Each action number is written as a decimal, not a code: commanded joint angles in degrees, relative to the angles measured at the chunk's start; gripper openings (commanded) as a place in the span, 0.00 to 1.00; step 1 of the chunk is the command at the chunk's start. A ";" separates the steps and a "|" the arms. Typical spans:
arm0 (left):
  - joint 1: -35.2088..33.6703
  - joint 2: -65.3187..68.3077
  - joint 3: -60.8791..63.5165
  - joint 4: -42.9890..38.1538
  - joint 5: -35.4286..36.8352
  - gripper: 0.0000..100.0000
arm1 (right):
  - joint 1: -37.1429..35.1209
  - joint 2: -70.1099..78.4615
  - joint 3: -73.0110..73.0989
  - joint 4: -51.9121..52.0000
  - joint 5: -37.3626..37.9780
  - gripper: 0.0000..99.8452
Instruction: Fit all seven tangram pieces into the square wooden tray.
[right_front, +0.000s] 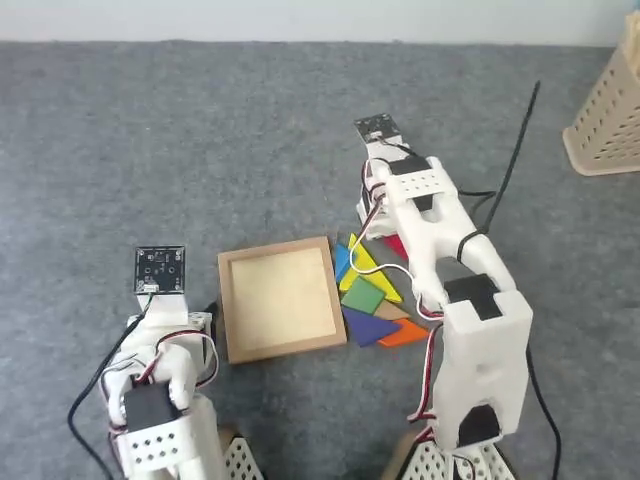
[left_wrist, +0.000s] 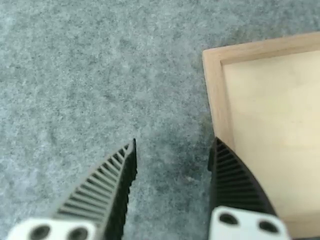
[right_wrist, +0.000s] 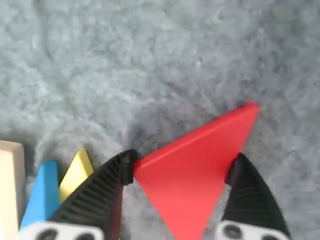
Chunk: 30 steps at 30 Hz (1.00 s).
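Observation:
The square wooden tray (right_front: 226, 305) lies on the grey carpet with nothing in it. Right of it the pieces lie bunched: blue (right_front: 342, 262), yellow (right_front: 366, 266), green (right_front: 362, 297), purple (right_front: 366, 326), orange (right_front: 406, 333) and brown (right_front: 392, 311). My right gripper (right_wrist: 182, 165) is shut on the red triangle (right_wrist: 192, 172), one finger against each side of it. Blue (right_wrist: 40, 192) and yellow (right_wrist: 75, 172) tips and a tray edge (right_wrist: 10, 170) show beside it. My left gripper (left_wrist: 172, 162) is open over bare carpet at the tray's corner (left_wrist: 215, 80), with one fingertip overlapping the rim.
A beige slatted basket (right_front: 610, 110) stands at the far right edge. A black cable (right_front: 515, 160) runs behind the right arm. Open carpet lies beyond and left of the tray.

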 joint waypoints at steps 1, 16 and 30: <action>-0.26 -0.88 -0.22 0.18 0.53 0.23 | -0.31 -0.13 -1.85 -0.48 -0.62 0.15; -0.26 -0.88 -0.22 0.18 0.53 0.23 | -0.22 -0.57 -1.58 1.54 -0.88 0.15; -0.26 -0.88 -0.22 0.18 0.53 0.23 | -0.22 -7.96 2.20 3.12 -3.34 0.15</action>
